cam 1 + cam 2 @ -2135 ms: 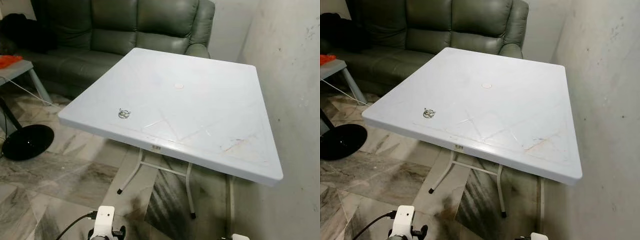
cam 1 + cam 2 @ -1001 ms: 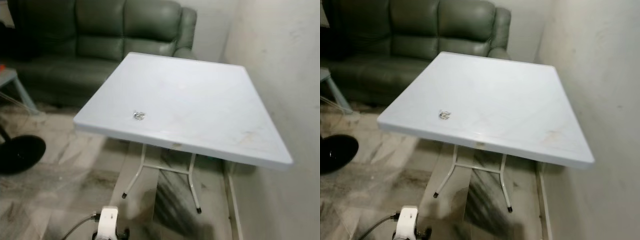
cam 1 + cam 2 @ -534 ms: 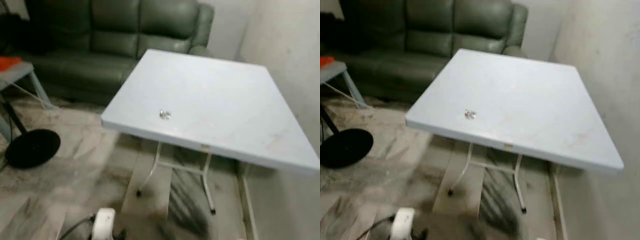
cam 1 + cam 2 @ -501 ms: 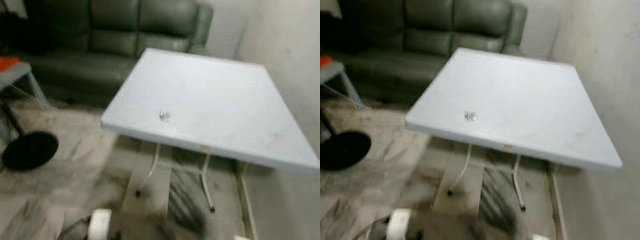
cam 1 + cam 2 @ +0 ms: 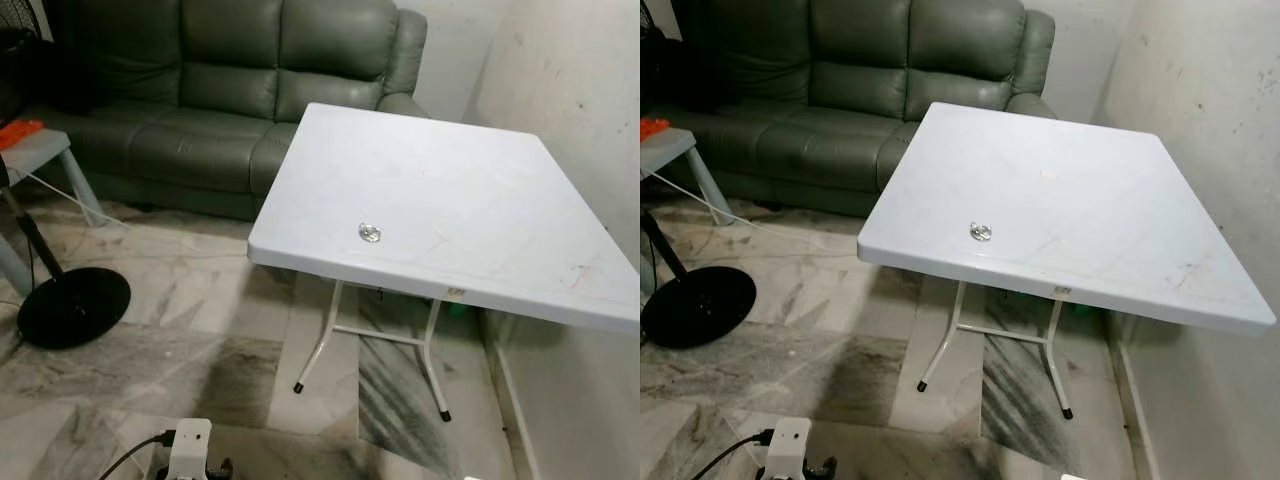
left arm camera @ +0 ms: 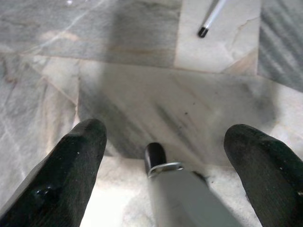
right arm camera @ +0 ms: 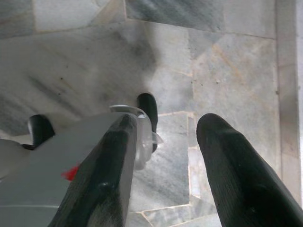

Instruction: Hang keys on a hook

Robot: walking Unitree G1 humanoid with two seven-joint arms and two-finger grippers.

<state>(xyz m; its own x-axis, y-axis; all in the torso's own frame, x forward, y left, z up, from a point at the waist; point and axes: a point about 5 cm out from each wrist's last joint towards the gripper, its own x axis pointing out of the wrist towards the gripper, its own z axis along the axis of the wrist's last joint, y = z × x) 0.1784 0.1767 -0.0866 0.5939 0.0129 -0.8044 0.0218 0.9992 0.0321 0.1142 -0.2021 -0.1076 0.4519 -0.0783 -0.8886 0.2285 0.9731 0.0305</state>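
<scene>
A small bunch of keys (image 5: 370,233) on a metal ring lies on the white square table (image 5: 470,190), close to its near left edge. Both arms hang low, far below the table top. My left arm's wrist (image 5: 188,452) shows at the bottom of the eye view. In the left wrist view my left gripper (image 6: 165,130) is open, its fingers (image 6: 78,165) wide apart over the marble floor. My right gripper (image 7: 168,120) is open too, with nothing between its fingers (image 7: 116,156); it points down at the floor tiles.
A green leather sofa (image 5: 230,90) stands behind the table. A black round stand base (image 5: 72,306) and a small grey side table (image 5: 35,145) are on the left. A pale wall (image 5: 580,90) runs along the table's right side. Marble floor (image 5: 180,350) lies between me and the table.
The camera has swung, so the table now sits further right and further off, and the blur has gone. The keys lie in the same spot on the table.
</scene>
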